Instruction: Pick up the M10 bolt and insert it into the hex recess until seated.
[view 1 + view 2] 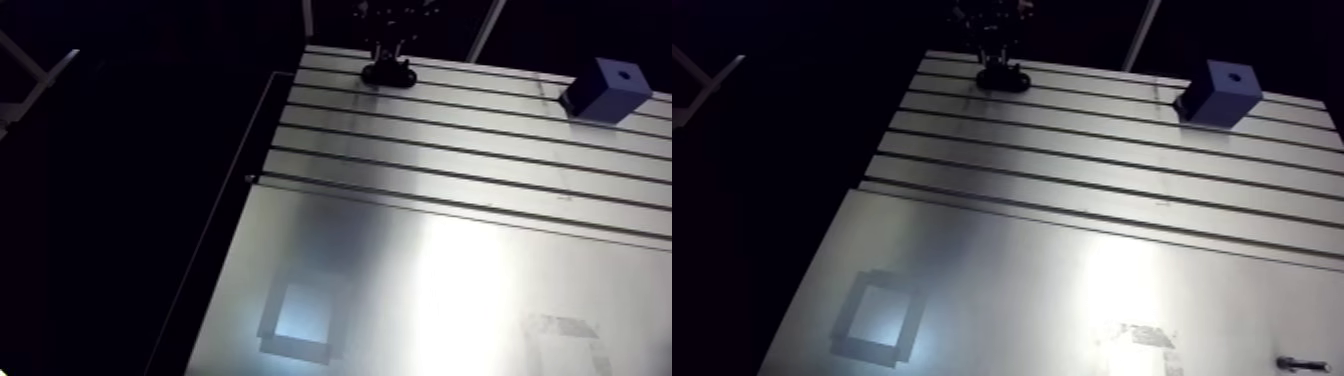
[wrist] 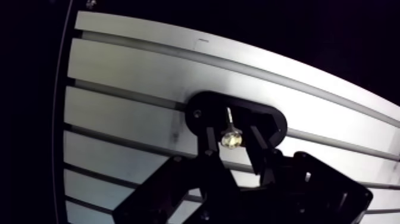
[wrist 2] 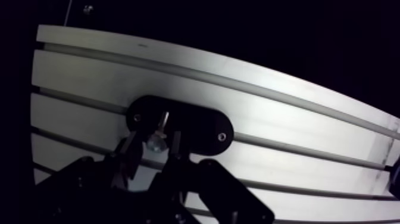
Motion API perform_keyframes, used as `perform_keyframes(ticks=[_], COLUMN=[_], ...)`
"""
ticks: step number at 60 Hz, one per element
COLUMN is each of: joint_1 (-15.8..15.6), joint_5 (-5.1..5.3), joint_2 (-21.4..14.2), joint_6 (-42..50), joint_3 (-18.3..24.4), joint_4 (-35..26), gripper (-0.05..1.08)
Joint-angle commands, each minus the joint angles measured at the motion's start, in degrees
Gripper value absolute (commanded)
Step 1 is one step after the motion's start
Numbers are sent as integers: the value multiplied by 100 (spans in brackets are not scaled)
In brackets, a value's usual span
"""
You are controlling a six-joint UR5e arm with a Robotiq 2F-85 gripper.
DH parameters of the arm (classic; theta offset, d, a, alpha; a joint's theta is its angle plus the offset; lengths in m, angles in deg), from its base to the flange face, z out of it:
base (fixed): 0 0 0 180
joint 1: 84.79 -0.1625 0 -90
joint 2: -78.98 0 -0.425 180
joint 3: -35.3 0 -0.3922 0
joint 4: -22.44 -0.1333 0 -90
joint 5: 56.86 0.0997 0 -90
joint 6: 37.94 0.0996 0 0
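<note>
- gripper (image 2: 232, 146) is open around the M10 bolt (image 2: 231, 139), shiny head right between the two fingers (image 2: 208, 143)
- the bolt's shank points away from the fingers, toward the black oval plate (image 2: 269, 122) just ahead of the fingertips
- honestly can't tell if the tip touches the plate or sits in a recess
- blue block (image 1: 607, 88) with a hole on top sits well off to the side of the fingers, on the slotted table (image 1: 450, 170)

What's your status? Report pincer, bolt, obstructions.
Pincer down at black plate, straddling bolt; not gripped. Blue block across table; no obstruction seen between.
</note>
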Motion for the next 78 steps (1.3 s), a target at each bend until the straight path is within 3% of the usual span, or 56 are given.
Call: perform_keyframes(ticks=[1,61,78], joint_1=[6,-2,-20], joint_5=[1,27,46], joint_2=[7,-11,-173], joint_6=[-3,-3,-27], joint_3=[-3,13,31], joint_4=[-3,-3,-78], gripper=[62,79,81])
